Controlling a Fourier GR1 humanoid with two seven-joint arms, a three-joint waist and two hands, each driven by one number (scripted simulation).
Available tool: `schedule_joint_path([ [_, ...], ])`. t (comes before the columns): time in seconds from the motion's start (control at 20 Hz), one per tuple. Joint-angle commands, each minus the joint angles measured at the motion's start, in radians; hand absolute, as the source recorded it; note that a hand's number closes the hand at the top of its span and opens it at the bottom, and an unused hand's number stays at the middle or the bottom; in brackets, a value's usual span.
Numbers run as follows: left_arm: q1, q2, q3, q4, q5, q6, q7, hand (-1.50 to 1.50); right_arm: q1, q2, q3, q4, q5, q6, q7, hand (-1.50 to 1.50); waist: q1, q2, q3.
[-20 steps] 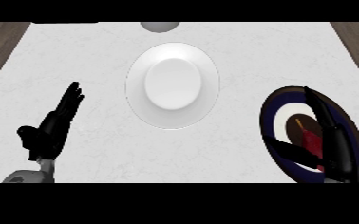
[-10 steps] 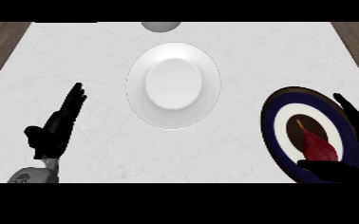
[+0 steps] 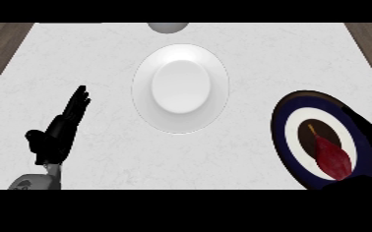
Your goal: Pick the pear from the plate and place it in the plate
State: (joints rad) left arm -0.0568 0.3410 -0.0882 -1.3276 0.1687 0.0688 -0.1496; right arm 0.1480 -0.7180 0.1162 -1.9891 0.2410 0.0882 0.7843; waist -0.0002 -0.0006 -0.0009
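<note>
Since the frame 0.5 s ago, the right robot hand (image 3: 356, 184) has withdrawn toward the lower right corner, uncovering the dark red pear (image 3: 332, 156); only a black sliver of that hand remains visible, so its finger state cannot be determined. This pear lies on the round navy, white and black ringed plate (image 3: 286, 109) at the right edge. Its long axis runs diagonally, stem end toward upper left, broad end toward lower right. Left robot hand (image 3: 59, 130) rests open, fingers straight, at lower left, essentially unchanged. One white oval plate (image 3: 149, 110) sits centrally on the white marble tabletop (image 3: 87, 59).
</note>
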Motion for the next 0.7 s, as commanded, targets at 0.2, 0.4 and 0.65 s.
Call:
schedule_joint_path([
  [0.2, -0.046, -0.017, 0.038, 0.022, -0.012, -0.034, 0.033, 0.0, -0.081, 0.049, 0.003, 0.111, 0.05, 0.142, 0.086, -1.5, 0.002, 0.001, 0.001],
  [0.4, 0.017, -0.034, 0.022, -0.031, -0.04, -0.031, 0.026, 0.0, -0.042, 0.018, -0.038, 0.145, 0.06, 0.219, 0.047, -1.5, 0.0, 0.0, 0.001],
  [0.65, -0.012, -0.041, 0.073, 0.01, -0.048, -0.072, 0.023, 0.0, -0.108, 0.153, -0.011, 0.257, 0.167, 0.21, 0.0, -1.5, 0.001, 0.001, 0.001],
])
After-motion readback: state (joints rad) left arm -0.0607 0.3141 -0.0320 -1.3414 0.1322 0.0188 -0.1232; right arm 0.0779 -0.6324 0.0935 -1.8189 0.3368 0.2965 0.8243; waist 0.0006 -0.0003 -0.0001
